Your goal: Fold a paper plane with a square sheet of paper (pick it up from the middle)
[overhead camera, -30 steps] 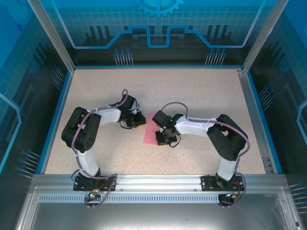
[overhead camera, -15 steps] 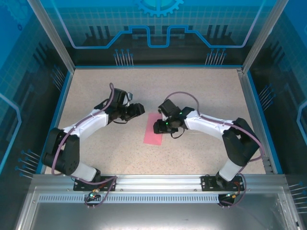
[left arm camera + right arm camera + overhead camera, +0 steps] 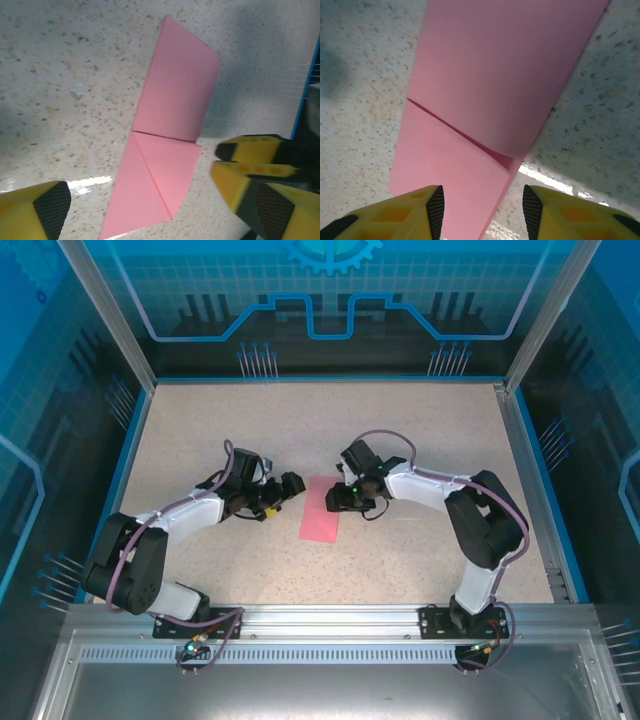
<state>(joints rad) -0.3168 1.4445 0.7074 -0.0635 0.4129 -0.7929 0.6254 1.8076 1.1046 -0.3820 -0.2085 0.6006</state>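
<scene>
Currently the thin pink-red sheet of paper, folded into a narrow strip with one end creased into a triangle, lies flat on the speckled beige tabletop between the two arms. The left gripper sits just beside its left edge, jaws spread wide and holding nothing. The right gripper hangs over its far right edge, yellow fingers parted, clasping nothing.

High rear overview of the table; two close downward wrist views; common ground: pink paper.
</scene>
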